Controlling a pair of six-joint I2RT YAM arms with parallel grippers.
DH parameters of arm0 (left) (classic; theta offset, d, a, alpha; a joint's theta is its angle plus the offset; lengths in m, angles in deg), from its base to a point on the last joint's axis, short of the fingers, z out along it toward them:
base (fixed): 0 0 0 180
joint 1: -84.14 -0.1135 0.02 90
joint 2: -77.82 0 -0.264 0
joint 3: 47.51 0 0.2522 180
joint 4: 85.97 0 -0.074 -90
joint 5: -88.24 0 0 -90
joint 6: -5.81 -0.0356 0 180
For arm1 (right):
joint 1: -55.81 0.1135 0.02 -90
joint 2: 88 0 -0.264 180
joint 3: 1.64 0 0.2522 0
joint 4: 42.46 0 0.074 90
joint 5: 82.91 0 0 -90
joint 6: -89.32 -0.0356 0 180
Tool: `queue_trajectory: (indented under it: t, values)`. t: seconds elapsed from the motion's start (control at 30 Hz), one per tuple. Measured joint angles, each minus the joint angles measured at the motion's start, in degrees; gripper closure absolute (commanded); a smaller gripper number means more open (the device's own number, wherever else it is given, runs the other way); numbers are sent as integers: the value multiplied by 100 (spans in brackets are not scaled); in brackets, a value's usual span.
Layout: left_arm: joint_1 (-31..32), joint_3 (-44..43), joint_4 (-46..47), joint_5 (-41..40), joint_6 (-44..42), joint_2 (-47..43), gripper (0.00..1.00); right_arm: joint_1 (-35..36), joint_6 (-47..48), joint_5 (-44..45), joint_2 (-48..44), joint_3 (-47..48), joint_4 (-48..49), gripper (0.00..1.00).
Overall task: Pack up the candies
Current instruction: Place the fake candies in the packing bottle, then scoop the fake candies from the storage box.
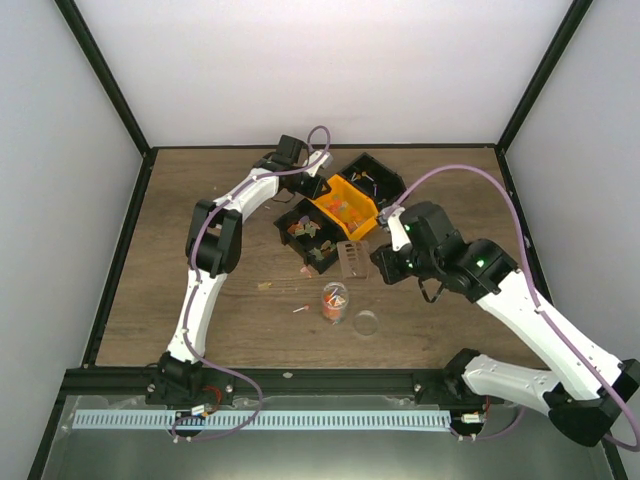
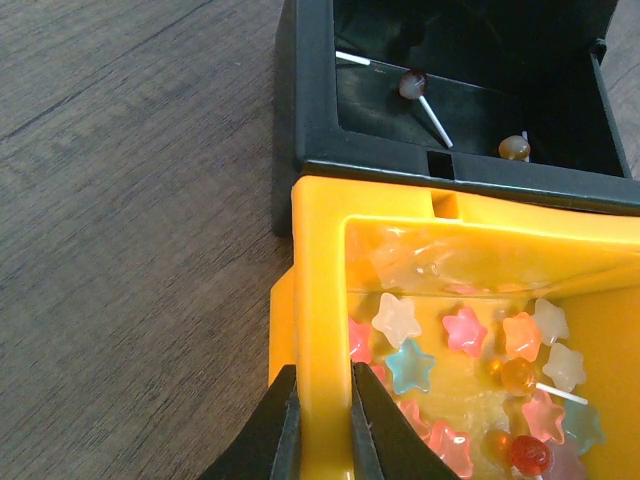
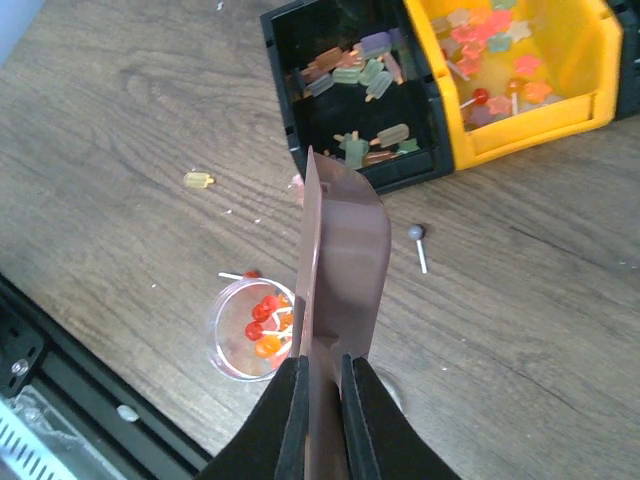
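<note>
Orange bin (image 2: 320,250) holds the candies (image 2: 410,365): probably light, hard, slippery; scoop rather than pinch. My left gripper (image 2: 322,385) clamps its wall; my right gripper (image 3: 322,375) pinches a brown scoop (image 3: 345,250).

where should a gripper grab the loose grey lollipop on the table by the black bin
Probably the round head of the grey lollipop, coming straight down from above: it lies flat on the table, and the head stands higher than the thin white stick.
</note>
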Motion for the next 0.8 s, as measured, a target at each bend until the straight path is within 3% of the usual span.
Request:
queue_trajectory:
  t: [0.3, 0.43, 0.53, 0.8]
  values:
    - [-11, 50, 74, 66, 59, -2, 96, -223, -522, 901, -313, 2, 546, 99]
    - [-17, 103, 129, 87, 101, -24, 96, -1567, -955, 369, 365, 116, 1091, 99]
    - [-24, 214, 229, 92, 153, -79, 96, -2153, -1246, 20, 1029, 114, 1471, 99]
    - [-42, 452, 407, 136, 278, -195, 96, -2264, -2098, -975, 2404, 376, 2118, 99]
